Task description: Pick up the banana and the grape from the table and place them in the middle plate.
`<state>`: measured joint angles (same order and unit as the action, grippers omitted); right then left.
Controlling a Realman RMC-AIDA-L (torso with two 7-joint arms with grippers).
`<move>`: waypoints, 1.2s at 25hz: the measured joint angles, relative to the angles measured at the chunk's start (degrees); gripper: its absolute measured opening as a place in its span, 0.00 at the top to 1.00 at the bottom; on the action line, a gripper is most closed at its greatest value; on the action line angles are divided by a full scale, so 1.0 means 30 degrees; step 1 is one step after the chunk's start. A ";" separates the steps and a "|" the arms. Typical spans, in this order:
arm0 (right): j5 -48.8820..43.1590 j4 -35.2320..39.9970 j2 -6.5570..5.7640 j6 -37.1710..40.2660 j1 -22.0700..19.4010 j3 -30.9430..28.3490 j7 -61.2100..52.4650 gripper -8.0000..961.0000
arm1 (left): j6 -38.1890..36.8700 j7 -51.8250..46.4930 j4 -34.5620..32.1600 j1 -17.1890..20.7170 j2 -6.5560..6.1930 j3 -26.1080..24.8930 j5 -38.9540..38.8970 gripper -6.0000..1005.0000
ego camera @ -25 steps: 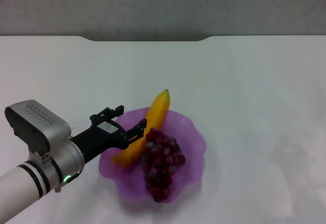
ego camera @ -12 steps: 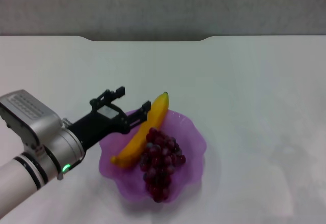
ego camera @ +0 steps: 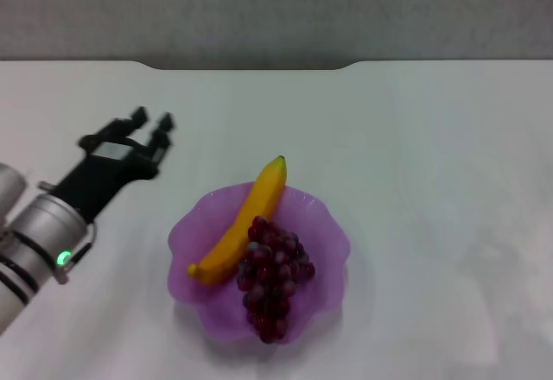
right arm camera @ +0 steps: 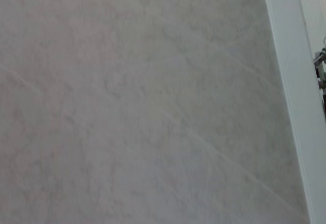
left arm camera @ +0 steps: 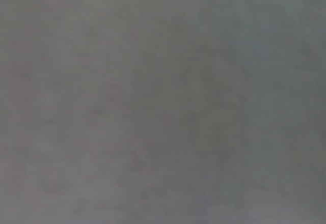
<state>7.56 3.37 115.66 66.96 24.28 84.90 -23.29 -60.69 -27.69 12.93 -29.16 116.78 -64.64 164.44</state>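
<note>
Translucent purple plastic with a wavy rim, the middle plate sits on the white tabletop a little toward the near side, and it holds both fruits. The banana lies slantwise across the plate's left half, its green tip poking out past the far rim and its other end low near the left rim. The grape bunch lies just to the right of it, touching the banana along its lower part and reaching down toward the near rim. Where the two fruits meet, the grapes cover part of the banana's edge, so the exact line of contact is hard to make out.

The left pincer is up over the tabletop to the left of the plate and well apart from it, carrying nothing. Its dark fingers point away from the robot toward the far edge, with a clear gap showing between the tips, so it stands about two-thirds open. The arm behind it slopes down toward the lower left corner of the head view, where the silver wrist with its small green light is cut off by the frame.

The left wrist view is a flat grey blur with nothing to tell apart. The right wrist view shows only a pale mottled surface and a light strip along one side; a small dark part at that edge is too little to identify. The right pincer appears in none of the views.
</note>
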 joint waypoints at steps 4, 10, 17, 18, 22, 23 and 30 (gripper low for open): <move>0.0001 0.0071 0.0001 -0.0481 0.0023 0.0000 0.0020 0.99 | 0.0079 0.0157 -0.0096 0.0477 0.0067 -0.1695 -0.0002 0.60; 0.0001 0.0165 0.0001 -0.0536 0.0082 0.0000 0.0094 0.99 | 0.0119 0.0865 -0.0098 0.1361 0.0073 -0.3999 -0.0184 0.77; 0.0001 0.0211 0.0000 -0.1229 0.0234 0.0000 0.0141 0.99 | 0.1280 0.1453 -0.0985 0.1531 0.0098 -0.4469 -0.2739 0.79; 0.0000 0.0220 0.0002 -0.1321 0.0236 0.0000 0.0147 0.99 | 0.1753 0.1756 -0.1204 0.1406 0.0103 -0.4484 -0.3634 0.79; 0.0030 0.0230 0.0001 -0.1558 0.0183 -0.0115 0.0165 0.99 | 0.2323 0.2405 -0.1636 0.1408 0.0143 -0.4494 -0.6106 0.79; 0.0074 0.0230 0.0001 -0.1559 0.0134 -0.0169 0.0215 0.99 | 0.2299 0.2433 -0.1652 0.1492 0.0141 -0.4494 -0.6381 0.79; 0.0260 0.0241 0.0003 -0.1567 -0.0458 -0.0545 0.0695 0.99 | 0.2363 0.2765 -0.1892 0.1659 0.0033 -0.4500 -0.7748 0.79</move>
<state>8.34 4.09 115.67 62.26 22.90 83.26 -21.21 -53.60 -19.39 7.25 -24.19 116.88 -78.14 141.20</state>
